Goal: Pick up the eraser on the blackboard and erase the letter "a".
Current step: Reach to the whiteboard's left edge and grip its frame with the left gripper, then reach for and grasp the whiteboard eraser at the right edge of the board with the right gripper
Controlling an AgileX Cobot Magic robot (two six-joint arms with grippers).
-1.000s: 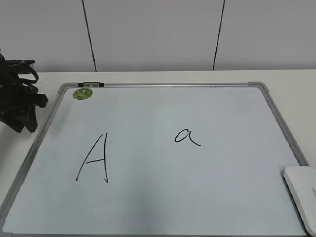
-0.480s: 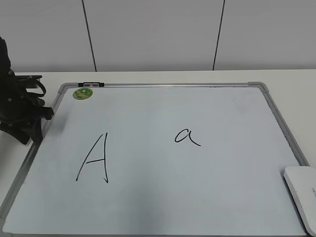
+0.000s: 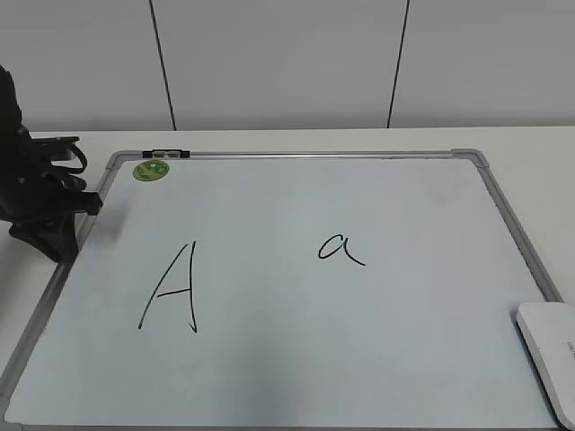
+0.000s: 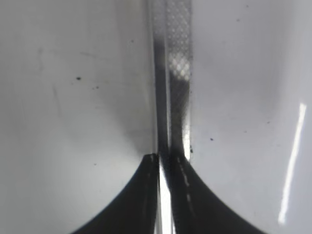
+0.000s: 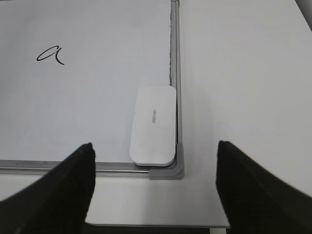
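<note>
The blackboard (image 3: 359,350) lies flat on the table, a pale board with a silver frame. The letter "a" (image 3: 340,249) is written right of its middle and also shows in the right wrist view (image 5: 50,53). The white eraser (image 3: 550,355) lies in the board's near right corner. In the right wrist view the eraser (image 5: 153,126) is just ahead of my right gripper (image 5: 154,145), which is open, empty and above the table's edge. My left gripper (image 3: 66,247) is at the board's left frame. Its fingers (image 4: 165,157) are shut over the frame strip (image 4: 176,73).
A larger capital "A" (image 3: 175,287) is on the board's left half. A round green magnet (image 3: 151,170) sits at the far left corner. White table (image 5: 243,73) lies right of the board; its near edge (image 5: 156,225) is close to the right gripper. A wall stands behind.
My left arm has shifted right and lowered to the board's left frame. The eraser, letters and magnet have not moved.
</note>
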